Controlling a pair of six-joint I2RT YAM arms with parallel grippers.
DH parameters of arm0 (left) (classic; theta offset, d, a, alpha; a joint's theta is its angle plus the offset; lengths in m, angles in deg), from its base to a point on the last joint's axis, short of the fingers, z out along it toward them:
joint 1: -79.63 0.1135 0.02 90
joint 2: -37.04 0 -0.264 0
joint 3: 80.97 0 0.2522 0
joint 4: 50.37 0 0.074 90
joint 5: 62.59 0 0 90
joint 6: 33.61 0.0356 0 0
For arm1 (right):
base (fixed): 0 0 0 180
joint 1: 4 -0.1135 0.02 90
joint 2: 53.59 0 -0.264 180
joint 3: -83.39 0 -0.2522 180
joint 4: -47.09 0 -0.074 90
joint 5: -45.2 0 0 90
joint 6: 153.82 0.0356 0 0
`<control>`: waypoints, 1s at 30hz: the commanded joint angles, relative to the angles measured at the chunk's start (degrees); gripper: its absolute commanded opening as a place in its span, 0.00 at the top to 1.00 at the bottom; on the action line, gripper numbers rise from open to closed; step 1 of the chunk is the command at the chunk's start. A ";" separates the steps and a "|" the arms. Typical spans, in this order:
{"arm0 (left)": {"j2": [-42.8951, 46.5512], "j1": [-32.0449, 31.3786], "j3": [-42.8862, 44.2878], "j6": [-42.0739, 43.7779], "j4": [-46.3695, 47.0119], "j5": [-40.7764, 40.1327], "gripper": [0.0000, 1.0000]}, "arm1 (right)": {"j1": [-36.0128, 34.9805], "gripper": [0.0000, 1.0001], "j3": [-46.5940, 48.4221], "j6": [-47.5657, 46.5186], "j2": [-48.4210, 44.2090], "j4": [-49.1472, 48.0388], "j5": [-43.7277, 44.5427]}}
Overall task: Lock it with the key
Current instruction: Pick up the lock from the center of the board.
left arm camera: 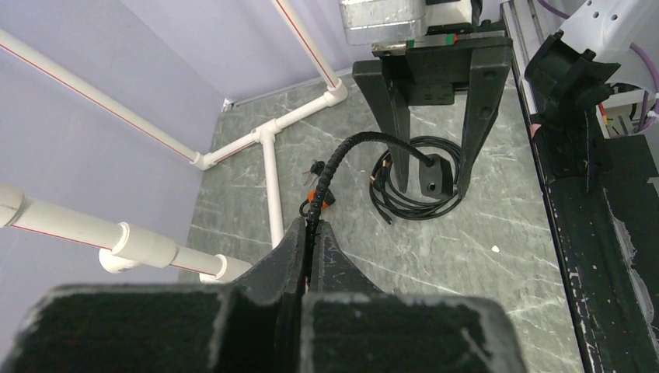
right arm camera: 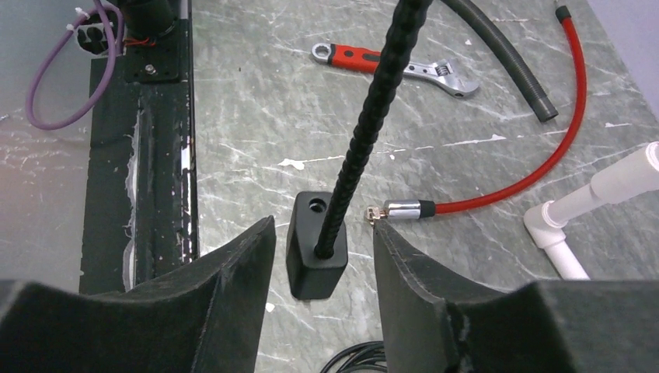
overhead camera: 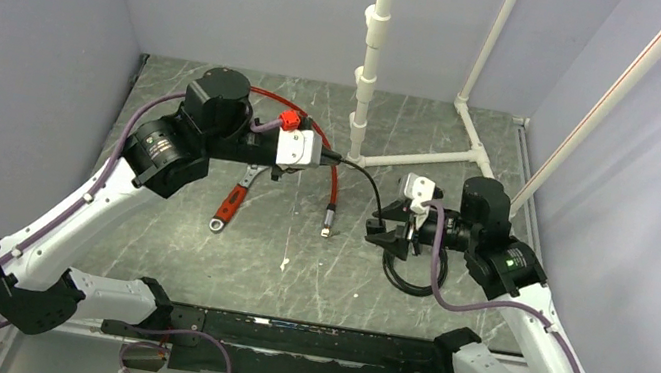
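Note:
A black lock block hangs well above the table on a ribbed black cable. My right gripper stands open around the block, with a gap on each side. My left gripper is shut on the same ribbed cable farther along, holding it up. From above, the left gripper and the right gripper are joined by this cable. A tiny dark thing that looks like the key lies beside the white floor pipe. A small orange piece shows just past the left fingertips.
A coil of thin black cable lies under the right gripper. A red-handled wrench, a red cable with a metal tip and a grey hose lie on the table. A white pipe frame stands at the back.

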 commanded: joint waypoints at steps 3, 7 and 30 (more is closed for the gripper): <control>0.04 0.38 2.13 -3.06 4.76 0.60 1.00 | 0.14 0.56 0.82 -0.14 0.50 -1.43 -1.99; 0.34 1.19 1.58 -4.36 5.14 0.66 1.00 | 0.14 0.71 0.35 0.19 0.30 -1.57 -2.81; 0.13 3.50 -0.01 -1.14 -20.99 -6.82 0.24 | 0.15 1.00 5.33 -0.86 7.01 5.44 6.20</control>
